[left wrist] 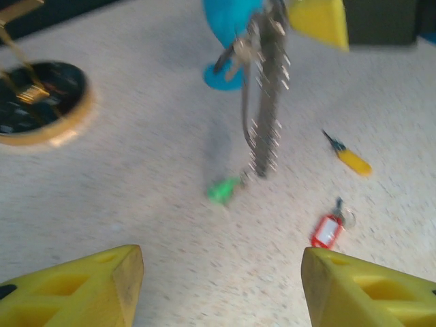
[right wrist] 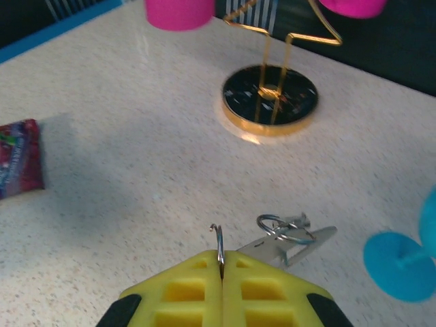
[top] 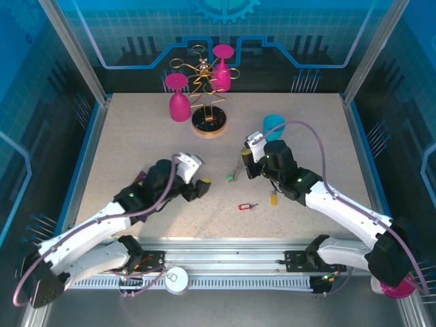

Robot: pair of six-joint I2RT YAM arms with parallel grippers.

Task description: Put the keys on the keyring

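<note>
Your right tool [right wrist: 221,264] is clenched on a small ring of the keyring [left wrist: 266,102], whose long axis hangs near-vertical. Its green tag [left wrist: 221,191] looks down on the surface [top: 136,136], though blur makes that uncertain. Your left tool [left wrist: 221,272] is released, jaws wide. The red key [left wrist: 327,230] lies flat, ahead and right of the left tool. The yellow key [left wrist: 353,160] lies beyond it, nearer the right arm.

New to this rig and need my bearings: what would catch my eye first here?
The right pincer pinches the grey metal keyring, which dangles over the speckled table with its green tag near the surface. A red-headed key and a yellow-headed key lie loose nearby; pink goblets and a gold wire stand sit at the back.
</note>
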